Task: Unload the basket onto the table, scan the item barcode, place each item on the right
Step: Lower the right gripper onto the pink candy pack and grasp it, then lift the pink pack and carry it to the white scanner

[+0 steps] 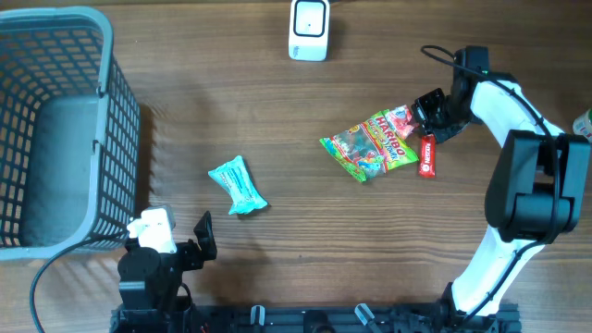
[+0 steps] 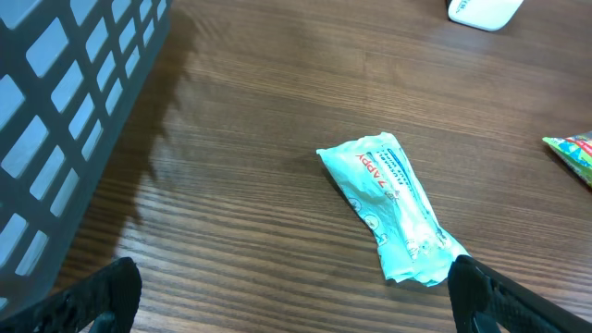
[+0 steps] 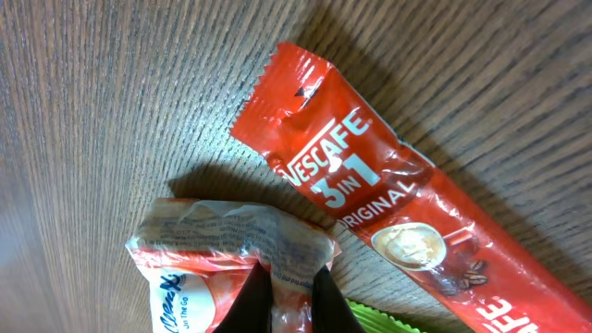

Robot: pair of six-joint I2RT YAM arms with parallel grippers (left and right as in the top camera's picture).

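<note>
My right gripper (image 3: 289, 277) is shut, its jaws pinching the clear wrapper edge of a small red-and-white packet (image 3: 213, 250) that lies on the table. In the overhead view the right gripper (image 1: 428, 109) sits at the top right corner of a Haribo bag (image 1: 370, 145), with the red packet (image 1: 401, 116) just left of it. A red Nescafe stick (image 3: 398, 213) lies beside the packet. The white scanner (image 1: 308, 28) stands at the table's far edge. My left gripper (image 2: 296, 314) is open and holds nothing, close to a teal packet (image 2: 393, 208).
A grey mesh basket (image 1: 109, 111) fills the left side of the table. The Nescafe stick (image 1: 427, 154) lies right of the Haribo bag. The teal packet (image 1: 238, 185) lies mid-table. A green object (image 1: 585, 120) shows at the right edge.
</note>
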